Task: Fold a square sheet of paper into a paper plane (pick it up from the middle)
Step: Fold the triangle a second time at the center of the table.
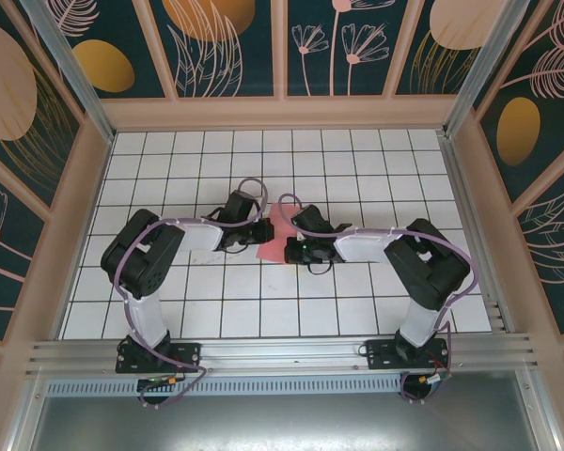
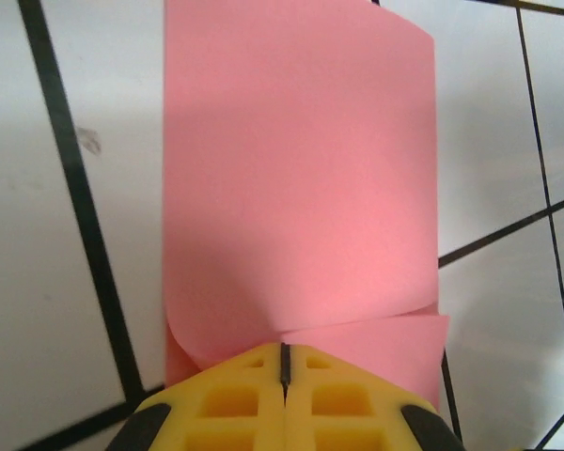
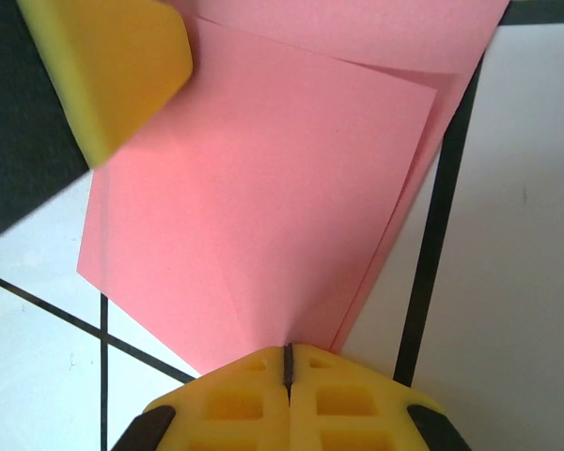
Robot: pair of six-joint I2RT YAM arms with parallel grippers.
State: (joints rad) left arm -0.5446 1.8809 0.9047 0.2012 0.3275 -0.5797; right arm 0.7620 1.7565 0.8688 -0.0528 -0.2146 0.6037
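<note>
Left fingers (image 2: 274, 383) pinch the pink paper (image 2: 301, 188) — right fingers (image 3: 299, 376) too.

The pink paper (image 1: 274, 237) sits in the middle of the frame on the white tiled table (image 1: 357, 160). The left gripper (image 1: 250, 235) touches its left side. The right gripper (image 1: 294, 246) touches its right side.

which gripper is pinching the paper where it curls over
The left gripper: the paper rolls over at its tips; by the right gripper its layers lie flat.

left gripper (image 2: 284, 362): jaws closed | right gripper (image 3: 289, 355): jaws closed | both lowered, pointing toward each other, close together
</note>
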